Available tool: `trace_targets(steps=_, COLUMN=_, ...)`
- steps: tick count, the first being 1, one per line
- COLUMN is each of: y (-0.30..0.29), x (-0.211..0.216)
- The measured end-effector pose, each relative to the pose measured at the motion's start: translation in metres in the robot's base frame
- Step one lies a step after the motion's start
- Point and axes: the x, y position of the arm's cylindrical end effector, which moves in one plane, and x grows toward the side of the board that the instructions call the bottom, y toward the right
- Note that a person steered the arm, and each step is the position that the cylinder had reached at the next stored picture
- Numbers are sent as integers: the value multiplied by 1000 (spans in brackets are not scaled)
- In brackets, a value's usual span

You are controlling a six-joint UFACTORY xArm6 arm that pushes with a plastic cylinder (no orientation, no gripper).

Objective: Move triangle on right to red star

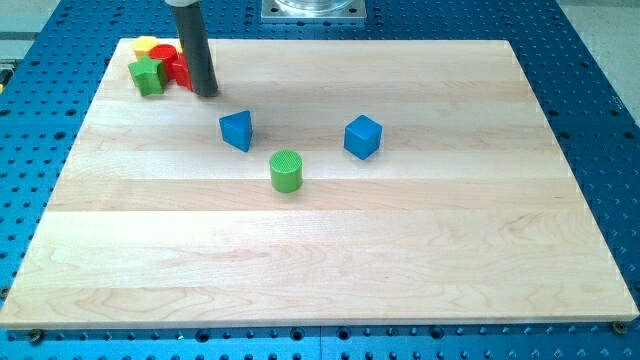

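Camera view: my tip (205,93) beside the red star (181,69), smooth blue triangle (237,130) apart on pale wood-grain board (400,240).

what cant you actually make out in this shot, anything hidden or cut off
- Red block, camera view: partly behind the rod, so its shape is unclear, star or not.
- Yellow block by the rod, camera view: mostly hidden by the rod and red blocks; shape unclear.
- My tip: whether it touches the red block cannot be told.
- Rod's upper part: cut off by the view's top.
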Motion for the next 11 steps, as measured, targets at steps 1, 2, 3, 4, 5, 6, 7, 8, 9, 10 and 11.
trace_targets(steps=1, y=-10, x=41)
trace_targets(steps=2, y=-26, x=114)
trace_targets(steps=3, y=28, x=127)
trace_targets(steps=4, y=69, x=98)
trace_targets(steps=5, y=70, x=58)
trace_targets(steps=6, y=91, x=87)
trace_targets(steps=7, y=118, x=94)
trace_targets(steps=8, y=119, x=58)
trace_targets(steps=9, y=36, x=23)
trace_targets(steps=10, y=7, x=26)
trace_targets(steps=11, y=9, x=36)
